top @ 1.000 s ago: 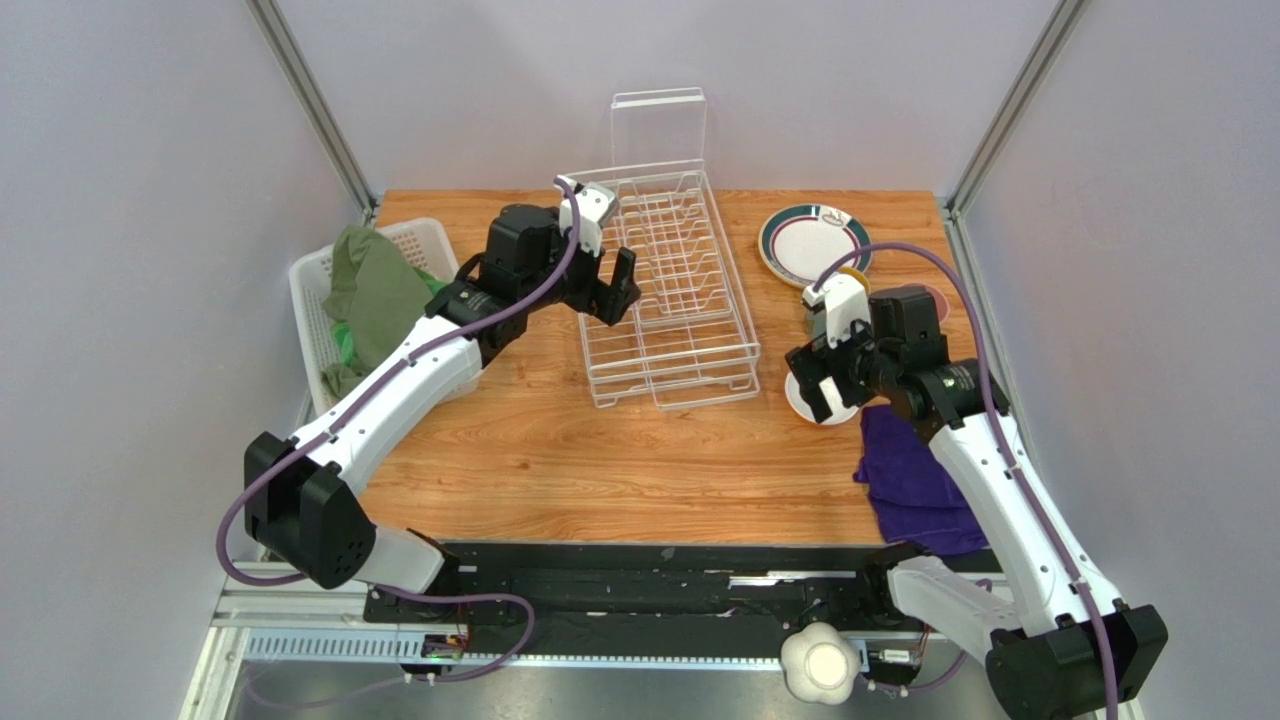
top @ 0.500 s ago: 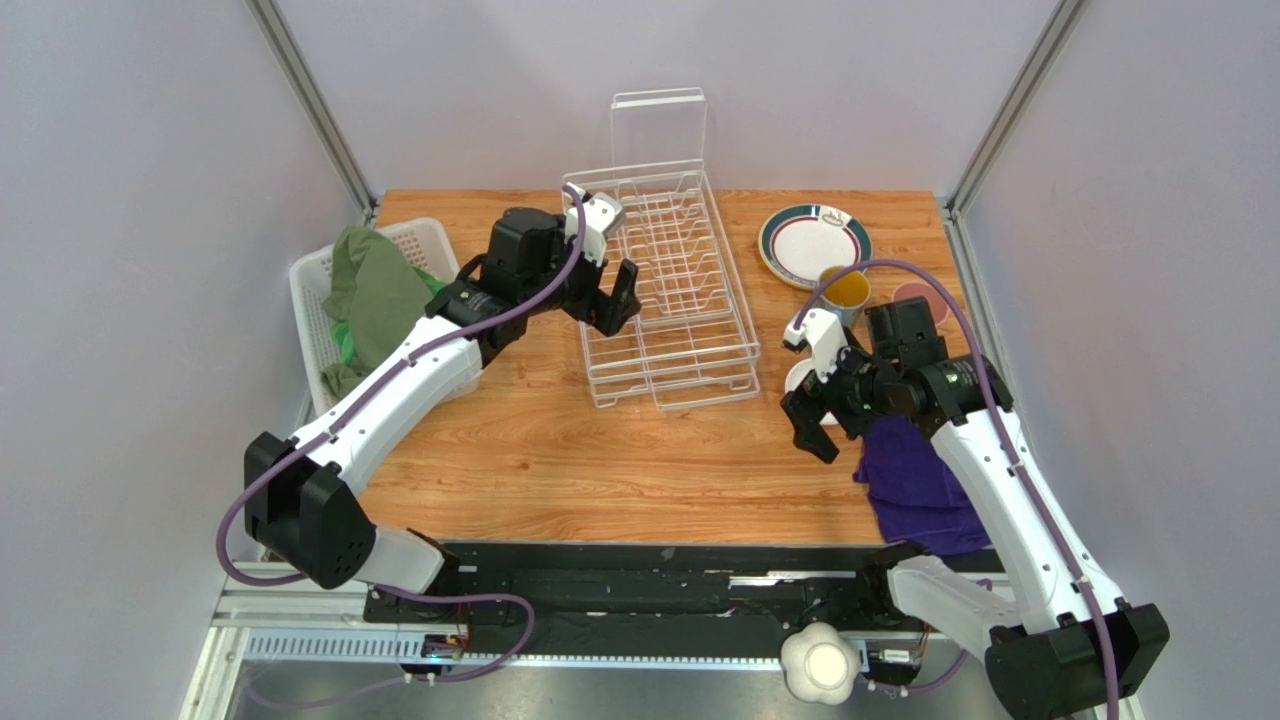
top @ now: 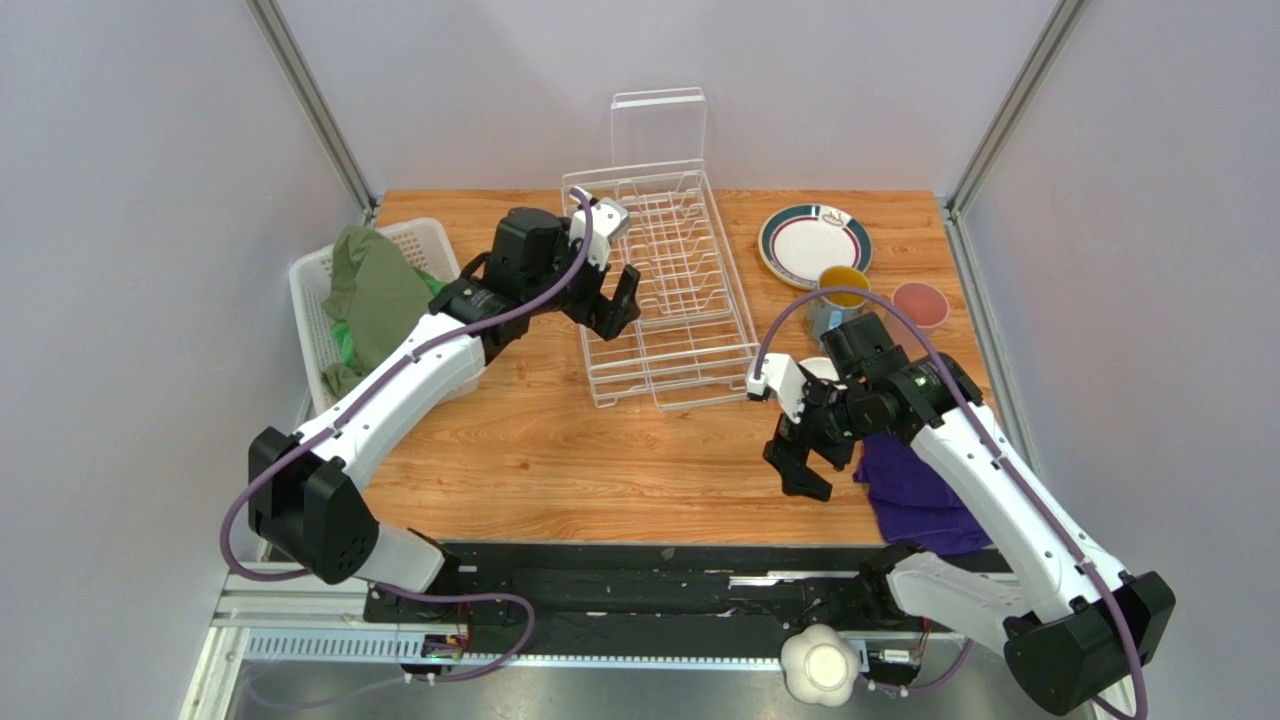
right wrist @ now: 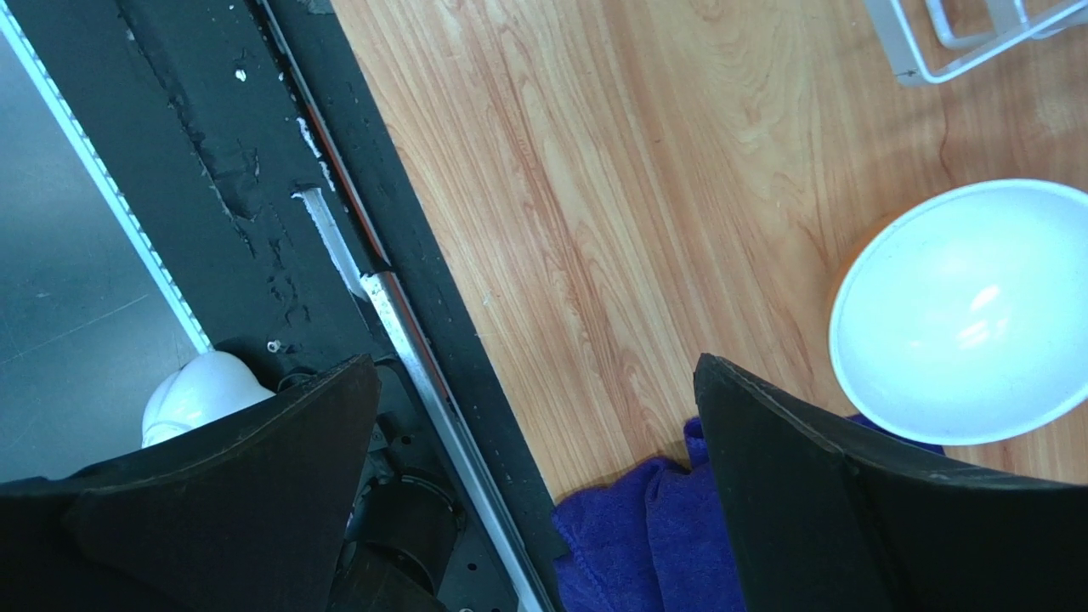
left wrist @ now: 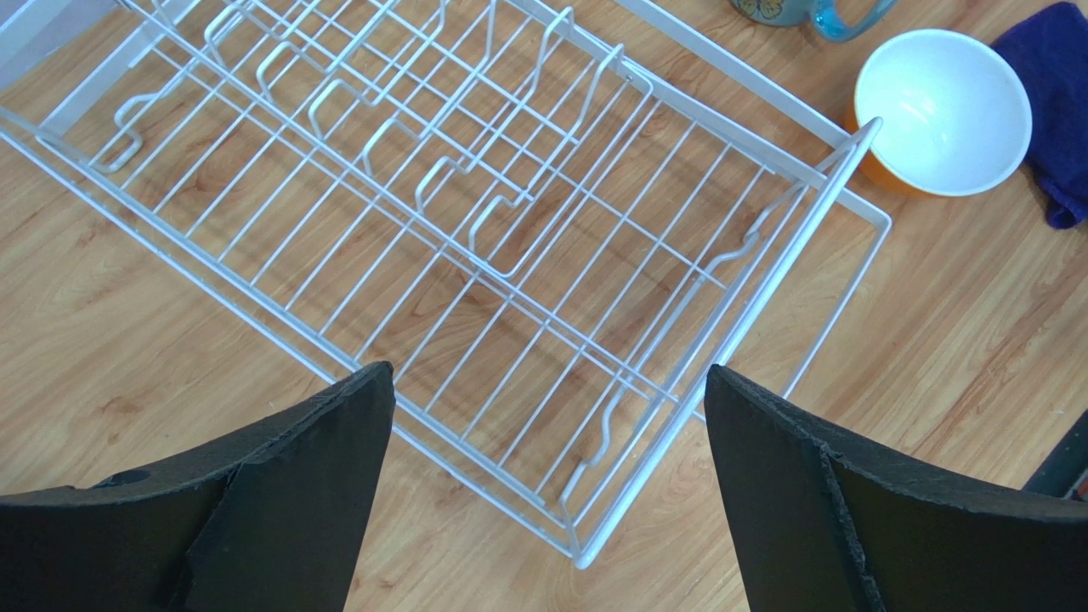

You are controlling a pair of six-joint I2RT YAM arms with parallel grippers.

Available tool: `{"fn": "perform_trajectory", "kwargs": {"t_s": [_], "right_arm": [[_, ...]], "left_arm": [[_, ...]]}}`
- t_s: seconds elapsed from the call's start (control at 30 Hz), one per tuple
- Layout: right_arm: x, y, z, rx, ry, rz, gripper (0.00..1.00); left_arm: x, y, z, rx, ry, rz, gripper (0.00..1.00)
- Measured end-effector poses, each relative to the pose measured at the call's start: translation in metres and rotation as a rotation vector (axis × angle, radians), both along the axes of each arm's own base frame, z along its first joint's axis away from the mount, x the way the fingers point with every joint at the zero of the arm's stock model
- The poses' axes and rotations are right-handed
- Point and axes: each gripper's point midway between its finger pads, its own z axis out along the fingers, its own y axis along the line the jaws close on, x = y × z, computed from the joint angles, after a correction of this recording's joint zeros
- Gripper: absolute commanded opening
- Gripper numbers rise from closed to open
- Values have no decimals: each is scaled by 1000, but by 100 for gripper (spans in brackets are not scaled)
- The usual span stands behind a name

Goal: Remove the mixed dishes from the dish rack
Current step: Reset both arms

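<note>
Top external view: a second ago the right gripper (top: 796, 465) hung well up just right of the dish rack (top: 672, 285), where the orange bowl sat. Since then it has swung back toward the table's (top: 571, 465) near edge, its fingers spread and carrying nothing. That reads as a finished drop-off. The left gripper (top: 613, 293) has barely shifted and hovers at the rack's left rim.

No dish shows between the tines, so the unloading looks essentially done. The dark-rimmed white plate (top: 813, 243), blue patterned mug (top: 842, 288) and pink cup (top: 920, 305) stand in a cluster on the wood right of the rack, apart from it. The pale yellow plate and small white cup cannot be found here. The slatted basket (top: 323, 300) hugs the left edge, and the purple cloth (top: 917, 488) lies at the near right corner.

Left wrist view: the left claw (left wrist: 547, 383) is wide and empty over bare wire. The orange bowl (left wrist: 943, 112) sits upright beyond the rack's corner, close to it, though contact cannot be told.

Right wrist view: the right claw (right wrist: 534, 370) is wide too, straddling the table's near edge with the black rail (right wrist: 275, 191) below. The bowl (right wrist: 964, 310) is beside the cloth (right wrist: 651, 536) — its lower rim meets the fabric. The right arm has little table left behind it. Judging by the layout, its free room lies forward, over the strip of wood between rail and rack.
</note>
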Motion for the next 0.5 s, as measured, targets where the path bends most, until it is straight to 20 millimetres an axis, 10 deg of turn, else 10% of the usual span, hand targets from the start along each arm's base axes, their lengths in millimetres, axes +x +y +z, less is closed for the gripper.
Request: {"fn": "perform_trajectory", "kwargs": {"t_s": [0.5], "right_arm": [[57,-1,7,-15,-224,-169,99]], "left_arm": [[8,12,-20,21,-54,71,99]]}}
